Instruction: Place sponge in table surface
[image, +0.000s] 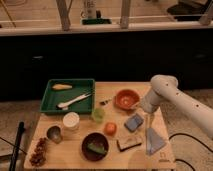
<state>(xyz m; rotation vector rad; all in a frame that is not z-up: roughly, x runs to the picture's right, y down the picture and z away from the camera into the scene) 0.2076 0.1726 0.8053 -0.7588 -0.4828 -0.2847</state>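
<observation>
The gripper (153, 141) was held low over the right of the table surface (117, 161), near an orange bowl (126, 98), well apart from a green tray (82, 107).
</observation>
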